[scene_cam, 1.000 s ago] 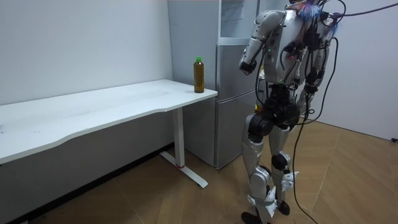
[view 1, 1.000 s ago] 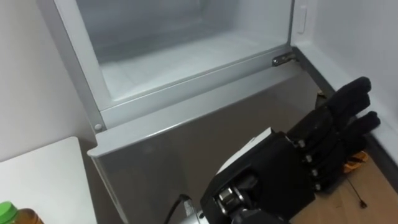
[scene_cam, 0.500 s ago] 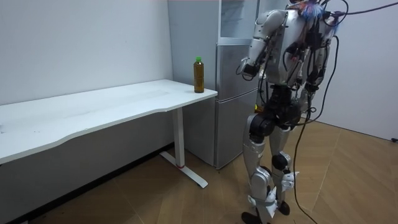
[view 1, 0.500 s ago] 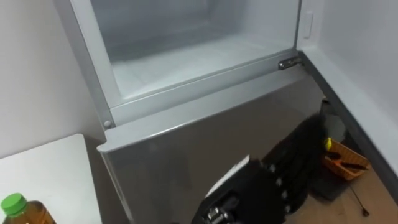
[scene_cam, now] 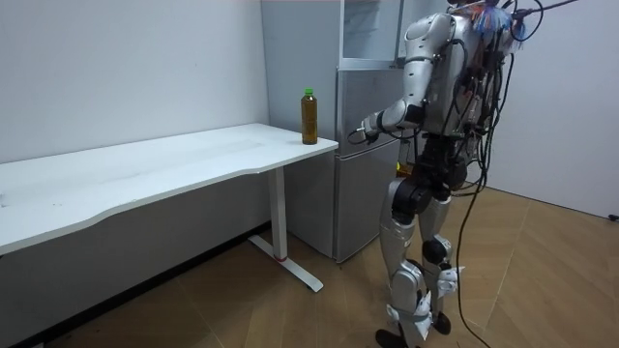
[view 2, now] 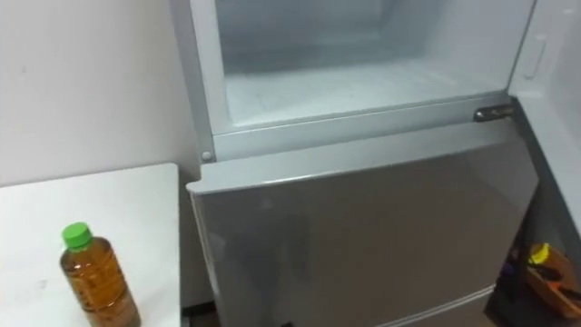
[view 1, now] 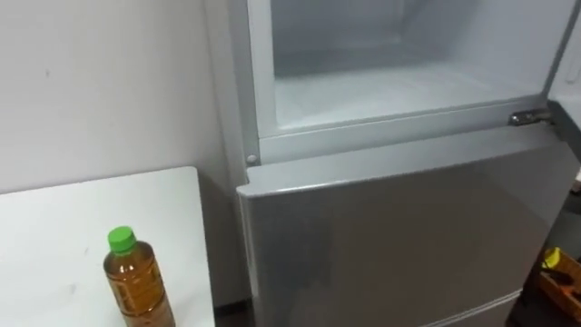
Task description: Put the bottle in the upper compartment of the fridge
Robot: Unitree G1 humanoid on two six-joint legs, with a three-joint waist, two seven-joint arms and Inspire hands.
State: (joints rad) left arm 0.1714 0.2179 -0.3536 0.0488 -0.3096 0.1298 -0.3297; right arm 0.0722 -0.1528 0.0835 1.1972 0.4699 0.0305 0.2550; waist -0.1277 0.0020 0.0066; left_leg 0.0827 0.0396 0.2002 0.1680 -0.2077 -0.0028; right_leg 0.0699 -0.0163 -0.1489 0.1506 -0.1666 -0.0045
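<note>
A bottle (view 1: 134, 283) of brown drink with a green cap stands upright on the corner of the white table (view 1: 64, 227), just left of the fridge. In the room view the bottle (scene_cam: 309, 117) is at the table's end nearest me. The upper fridge compartment (view 1: 399, 86) stands open and bare inside. I stand in front of the fridge (scene_cam: 360, 155). My left hand (scene_cam: 365, 130) is stretched out at waist height towards the table, fingers straight, holding nothing, about a hand's length short of the bottle. My right hand (scene_cam: 481, 166) hangs by my hip.
The lower fridge door (view 1: 390, 236) is shut. The upper door (view 2: 556, 82) is swung open on the right. An orange object (view 2: 547, 265) lies on the wooden floor right of the fridge. A white wall runs behind the long table (scene_cam: 145, 169).
The eye view has swung left, bringing the bottle further into view. My left hand has dropped out of the eye view, lowered from chest height and reached out towards the table. The bottle has not moved.
</note>
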